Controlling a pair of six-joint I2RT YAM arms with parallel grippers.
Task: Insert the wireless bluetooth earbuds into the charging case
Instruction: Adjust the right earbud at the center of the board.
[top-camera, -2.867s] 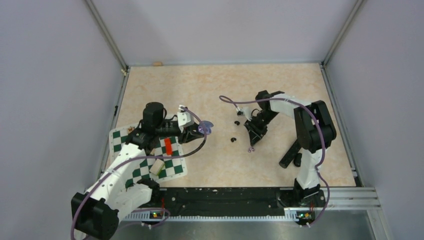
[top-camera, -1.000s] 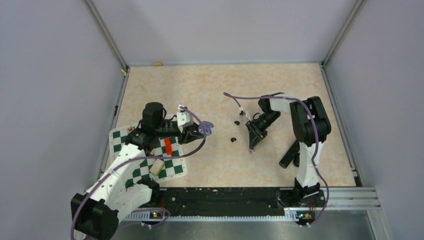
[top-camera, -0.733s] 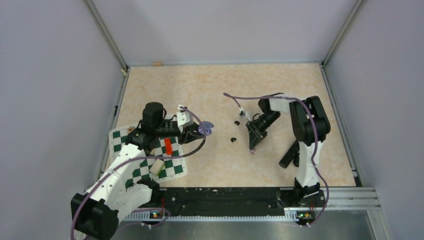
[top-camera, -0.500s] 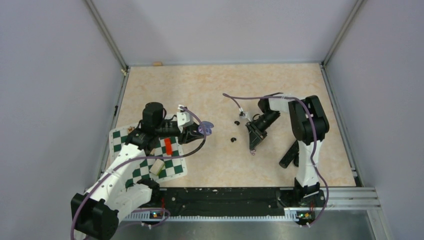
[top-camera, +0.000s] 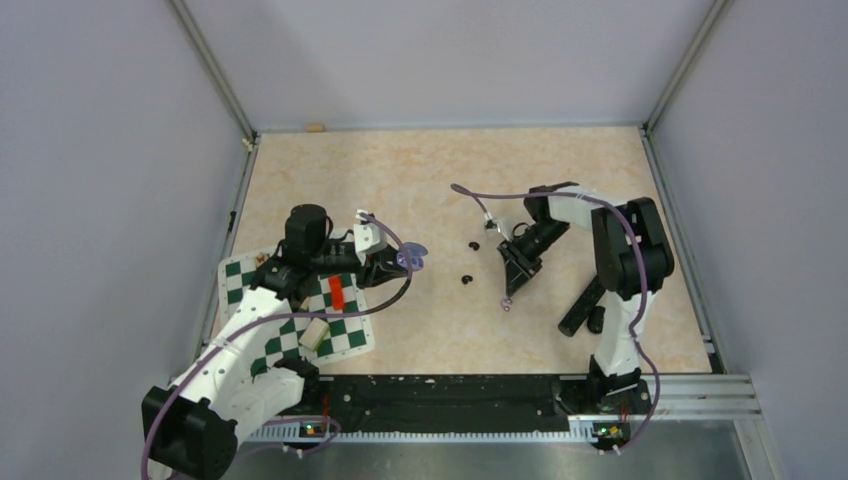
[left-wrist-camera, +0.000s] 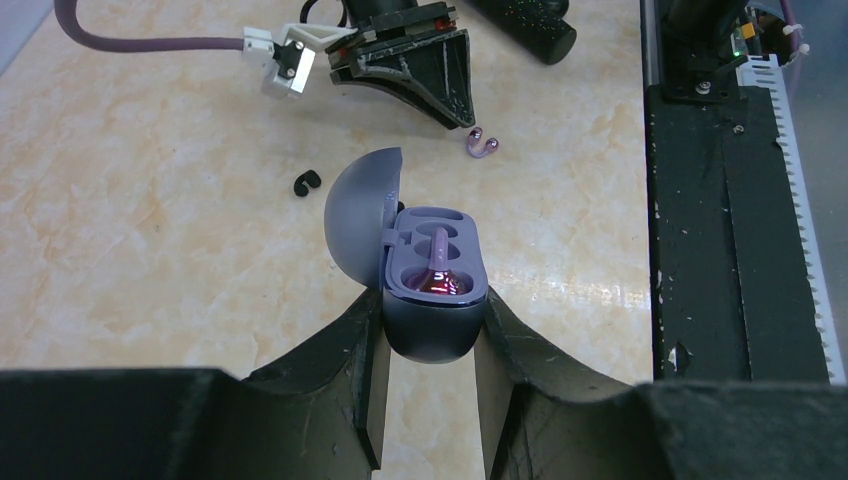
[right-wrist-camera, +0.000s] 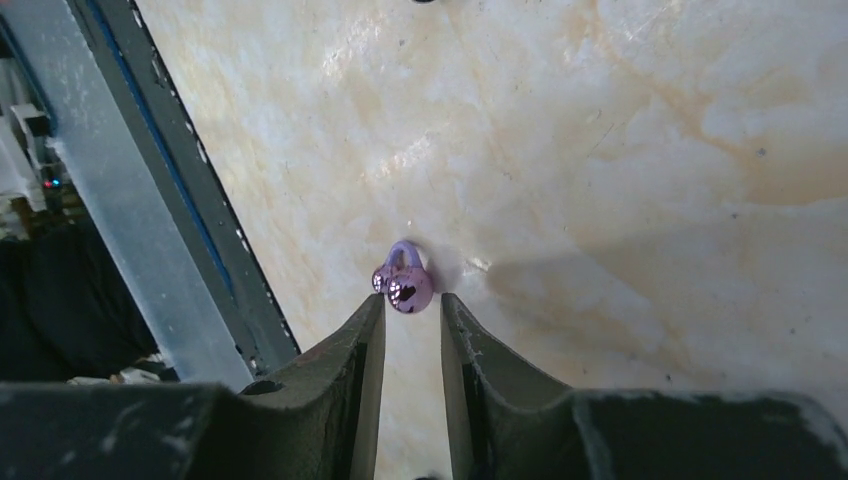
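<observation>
My left gripper (left-wrist-camera: 432, 308) is shut on the charging case (left-wrist-camera: 433, 335), a lavender-grey oval held above the table with its lid (left-wrist-camera: 360, 212) swung open. One pale lilac earbud (left-wrist-camera: 440, 262) sits in the case's near socket. The other earbud (right-wrist-camera: 403, 283) lies on the table, just past the tips of my right gripper (right-wrist-camera: 412, 308). That gripper's jaws stand a narrow gap apart with nothing between them. In the top view the case (top-camera: 412, 255) is left of centre, and the loose earbud (top-camera: 507, 303) lies at the right gripper's tip (top-camera: 509, 292).
Two small black ear pieces (top-camera: 473, 245) (top-camera: 465, 279) lie between the arms. A green-and-white chequered mat (top-camera: 268, 345) under the left arm carries a red block (top-camera: 337, 292) and a cream block (top-camera: 315, 332). A black cylinder (top-camera: 580, 305) lies beside the right arm.
The right arm has shifted slightly and its jaws have closed a little, then widened again. The loose earbud still lies on the table at their tips. The left arm and the case have not moved.
</observation>
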